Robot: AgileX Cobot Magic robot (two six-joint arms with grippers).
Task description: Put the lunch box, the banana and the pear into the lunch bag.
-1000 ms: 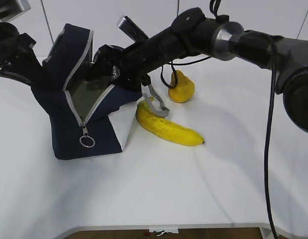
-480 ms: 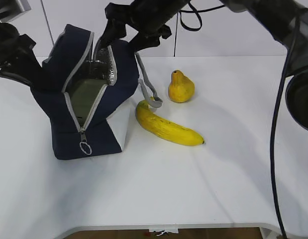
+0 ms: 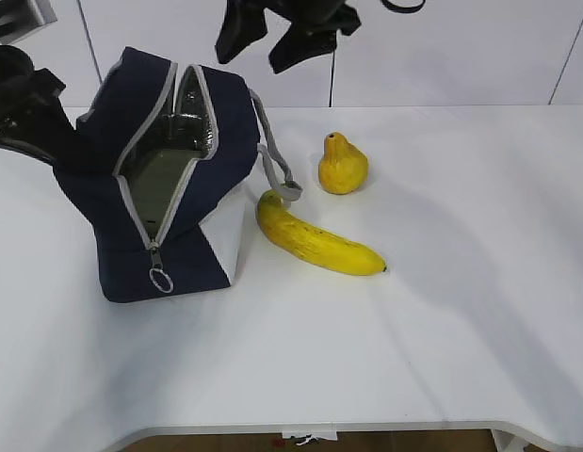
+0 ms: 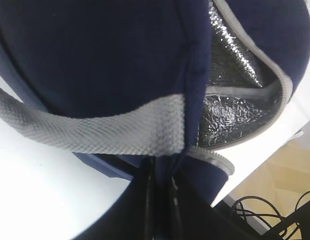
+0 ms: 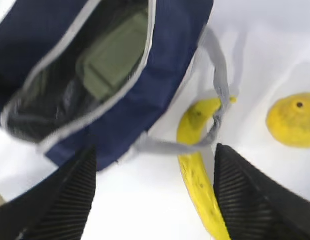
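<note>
The navy lunch bag (image 3: 192,235) stands at the left with its zipper open and silvery lining showing. The lunch box (image 3: 159,179), with its sage-green lid, lies inside it and shows in the right wrist view (image 5: 112,60) too. The banana (image 3: 315,240) lies on the table just right of the bag, under the bag's grey handle (image 3: 277,169). The pear (image 3: 343,165) stands behind the banana. My right gripper (image 3: 258,52) is open and empty, high above the bag's mouth; its view (image 5: 155,200) looks down on the banana (image 5: 197,160) and pear (image 5: 292,120). My left gripper (image 4: 162,190) is shut on the bag's rim (image 4: 192,75).
The white table (image 3: 413,330) stretches right and forward of the fruit. The bag's zipper ring pull (image 3: 160,280) hangs at its front. The table's front edge runs along the bottom of the exterior view. Cables lie below the table edge in the left wrist view (image 4: 275,215).
My right arm has drawn out of the bag's mouth and risen to the top of the view, open. The bag's handle rose and shifted left to the banana's upper end. The left gripper kept its hold.
</note>
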